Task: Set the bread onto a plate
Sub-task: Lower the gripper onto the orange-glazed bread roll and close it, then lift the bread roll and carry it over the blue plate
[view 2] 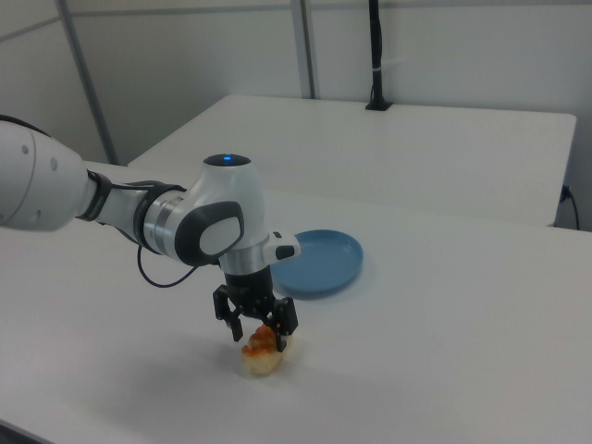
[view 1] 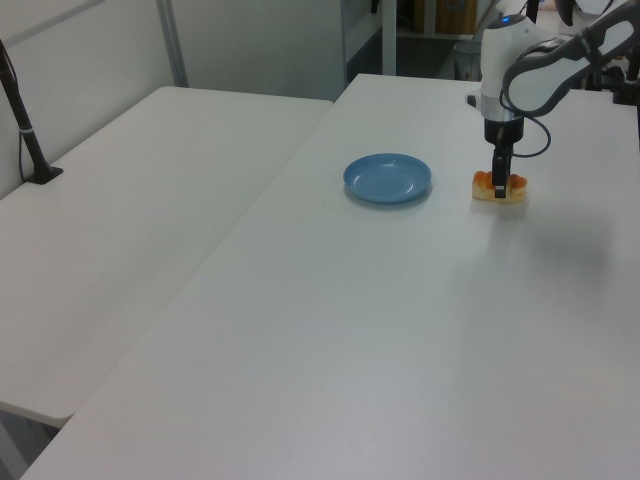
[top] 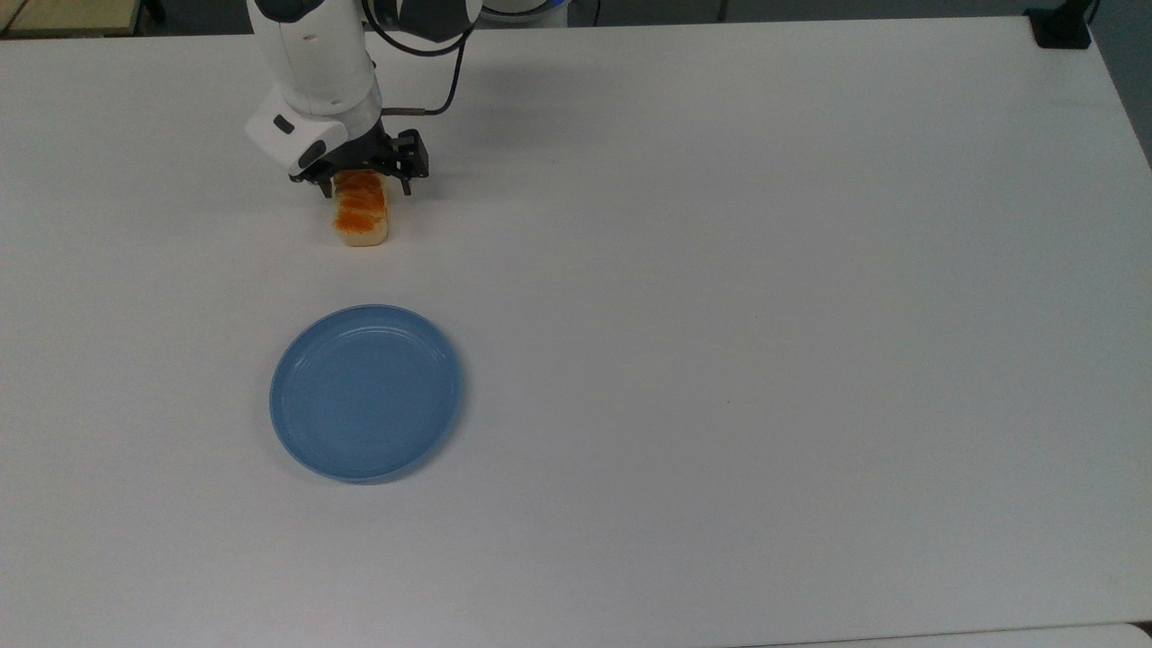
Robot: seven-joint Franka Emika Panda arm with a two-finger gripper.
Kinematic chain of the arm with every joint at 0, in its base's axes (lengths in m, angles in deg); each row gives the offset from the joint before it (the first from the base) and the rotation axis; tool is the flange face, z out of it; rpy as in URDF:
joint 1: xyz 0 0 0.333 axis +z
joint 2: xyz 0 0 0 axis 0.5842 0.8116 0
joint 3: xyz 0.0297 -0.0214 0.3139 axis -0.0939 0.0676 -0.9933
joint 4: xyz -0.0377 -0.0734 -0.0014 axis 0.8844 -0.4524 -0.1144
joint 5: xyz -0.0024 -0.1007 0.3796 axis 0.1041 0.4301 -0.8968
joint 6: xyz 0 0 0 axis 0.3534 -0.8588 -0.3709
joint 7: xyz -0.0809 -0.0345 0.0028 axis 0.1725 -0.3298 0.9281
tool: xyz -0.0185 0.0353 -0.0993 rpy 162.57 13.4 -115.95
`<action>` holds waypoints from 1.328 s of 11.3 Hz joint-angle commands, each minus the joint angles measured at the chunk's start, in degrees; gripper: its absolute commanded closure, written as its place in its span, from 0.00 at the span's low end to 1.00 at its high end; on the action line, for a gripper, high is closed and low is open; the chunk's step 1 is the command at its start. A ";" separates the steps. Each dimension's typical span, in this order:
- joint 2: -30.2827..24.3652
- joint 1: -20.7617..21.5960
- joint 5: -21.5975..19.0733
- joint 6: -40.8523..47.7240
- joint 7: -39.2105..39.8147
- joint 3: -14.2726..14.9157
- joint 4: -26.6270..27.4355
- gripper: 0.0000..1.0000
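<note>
While my jaws hang spread, one finger on either side of the bread [top: 361, 212], I grip nothing: the loaf lies flat on the table [top: 765, 315] and my fingers straddle its middle. In the top view my gripper [top: 362, 184] sits at the upper left, the arm [top: 310, 63] coming down from the far edge, and the orange top of the bread runs toward the near side, its pale end pointing at the plate [top: 366, 392]. The plate lies nearer than the bread, well apart from it, with bare table between. In the left view the plate [view 1: 388, 178] is to the left of the bread [view 1: 499, 187], and my gripper [view 1: 500, 186] stands upright over the loaf. In the right view my gripper [view 2: 258, 334] straddles the bread [view 2: 264, 350] near the front, and the plate [view 2: 316, 262] lies beyond it to the right.
</note>
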 commanded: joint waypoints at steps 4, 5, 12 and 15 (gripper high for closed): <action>0.60 -0.08 2.61 0.04 1.56 0.20 -1.62 0.41; 1.65 0.00 2.61 2.92 1.47 0.11 -5.37 0.41; 20.36 2.02 -2.13 22.72 -0.01 0.11 -43.26 0.40; 26.35 4.21 -2.04 18.36 -4.67 -0.24 -49.62 0.39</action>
